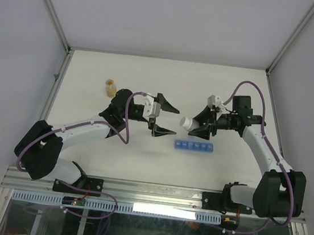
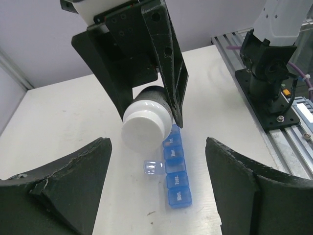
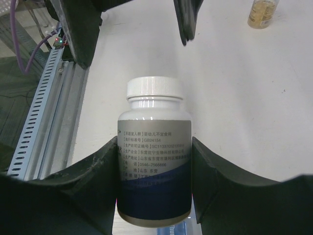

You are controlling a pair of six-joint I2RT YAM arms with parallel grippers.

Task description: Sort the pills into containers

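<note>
Right hand [image 1: 197,126] is pinching the white-capped plastic pill bottle with the grey and blue label [image 3: 154,161] around its body. It's holding it sideways with the cap pointing at the left hand [image 1: 175,121], which is hanging spread wide right in front of it and gripping nothing. I'm guessing that's so it can grab the cap and twist. The narrow translucent blue plastic pill-organizer strip [image 1: 194,147] is lying flat on the white table [image 1: 150,76] just under the bottle, one lid looking flipped open. There's lots of bare room around the strip, and the small clear bottle with orange-tan contents [image 1: 110,87] is sitting well apart, far left.
</note>
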